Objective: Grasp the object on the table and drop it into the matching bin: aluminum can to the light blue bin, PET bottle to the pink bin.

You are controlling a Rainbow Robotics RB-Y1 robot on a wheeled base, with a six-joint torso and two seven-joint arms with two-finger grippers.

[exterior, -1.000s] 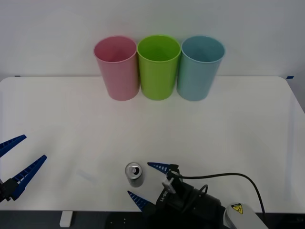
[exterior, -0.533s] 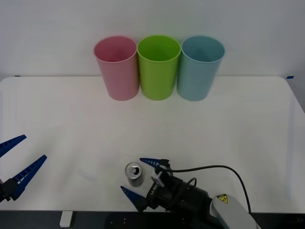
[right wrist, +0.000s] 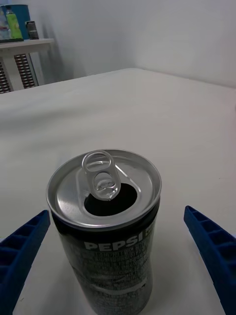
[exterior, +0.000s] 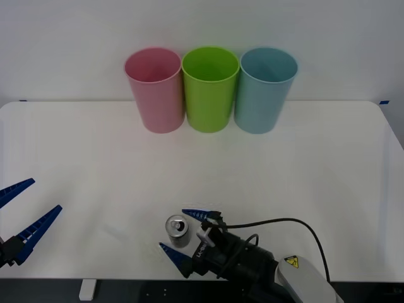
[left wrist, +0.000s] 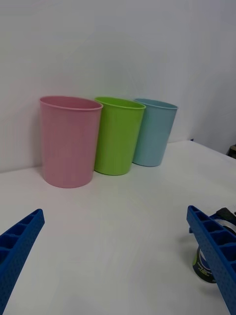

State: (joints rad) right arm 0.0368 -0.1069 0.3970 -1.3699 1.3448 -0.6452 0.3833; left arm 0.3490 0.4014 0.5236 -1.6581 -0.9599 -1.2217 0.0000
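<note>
Near the table's (exterior: 328,183) front edge: Pepsi can (exterior: 178,231) standing straight up, opened top facing up. Right gripper (exterior: 179,235) low around it, blue fingers spread wide, not touching. Left gripper (exterior: 23,217) off at the side, wide open too. Far back: pink bin (exterior: 155,89), lime green bin (exterior: 209,88), light blue bin (exterior: 265,89).

Aluminum can (exterior: 178,231) upright at the table's (exterior: 328,164) near edge, three bins (exterior: 211,88) side-by-side along the far edge.
</note>
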